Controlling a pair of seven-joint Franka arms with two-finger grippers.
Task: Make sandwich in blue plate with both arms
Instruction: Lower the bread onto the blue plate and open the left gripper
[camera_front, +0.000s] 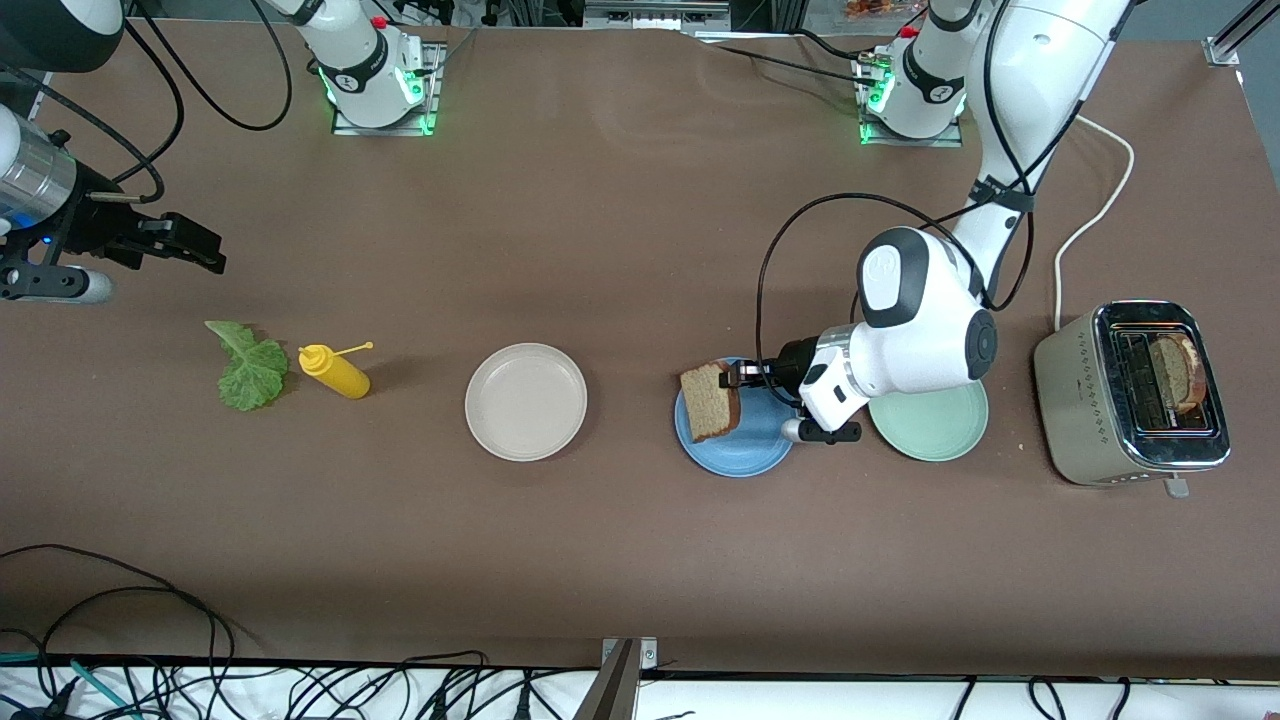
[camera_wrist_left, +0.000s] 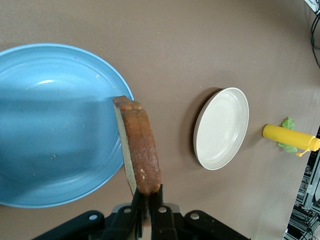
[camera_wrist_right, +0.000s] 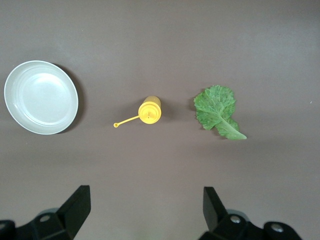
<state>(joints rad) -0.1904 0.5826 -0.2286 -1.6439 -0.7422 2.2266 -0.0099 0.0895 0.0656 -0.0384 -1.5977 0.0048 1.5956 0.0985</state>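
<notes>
The left gripper (camera_front: 742, 377) clamps a brown-crusted pale bread slice (camera_front: 711, 401) on edge over the round sky-blue plate (camera_front: 735, 452); the right gripper (camera_front: 190, 243) (jaws apart) waits well away toward the right arm's end.

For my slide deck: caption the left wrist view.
Left gripper shut on a bread slice, held on edge over the blue plate's rim, beige plate nearby.

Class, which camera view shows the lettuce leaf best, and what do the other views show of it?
The right wrist view: the lettuce leaf lies whole and unobstructed, its veins clear. The front view shows it small, beside the mustard bottle. The left wrist view shows only a green scrap of it past that bottle.
</notes>
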